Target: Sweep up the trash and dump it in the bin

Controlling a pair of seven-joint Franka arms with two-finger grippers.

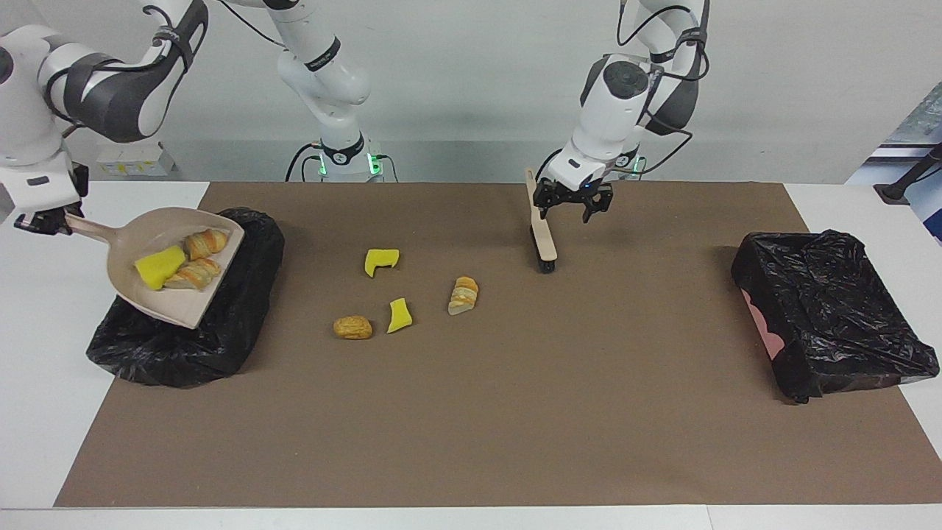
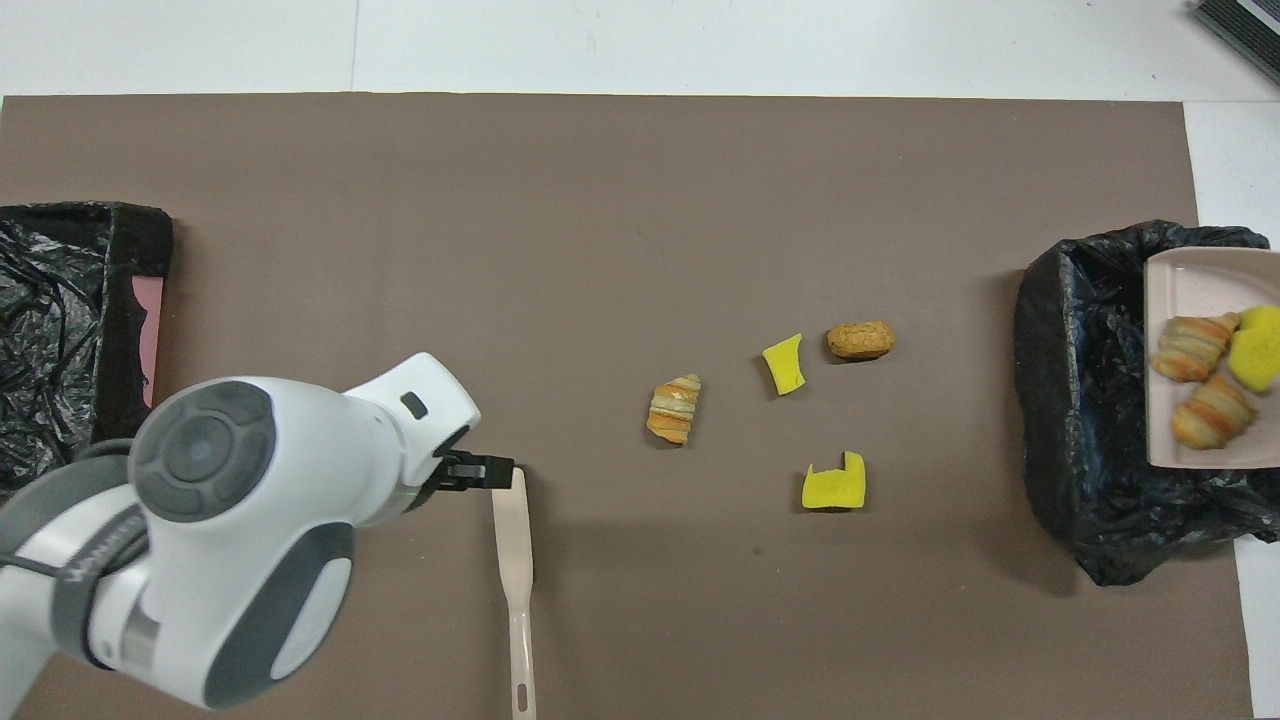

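A white tabletop (image 1: 29, 412) carries a large brown paper mat (image 1: 471, 412), bare and wide along the edge farthest from the robots. At the mat's edge toward the left arm's end sits a black-bagged rectangular bin (image 1: 831, 316). At the edge toward the right arm's end sits a second black-bagged bin (image 1: 184, 346). Over it the right gripper (image 1: 44, 219), pressed shut on the handle, holds a beige plastic dustpan (image 1: 180, 313) tilted, carrying one yellow sponge chunk (image 1: 158, 266) and two tan bread pieces (image 1: 199, 258). The left gripper (image 1: 572, 200), fingers spread, hovers just beside the beige black-bristled brush (image 1: 542, 234) near the mat's robot edge. Mid-mat lie loose trash (image 1: 401, 294): two yellow chunks and two bread pieces, apart from each other.
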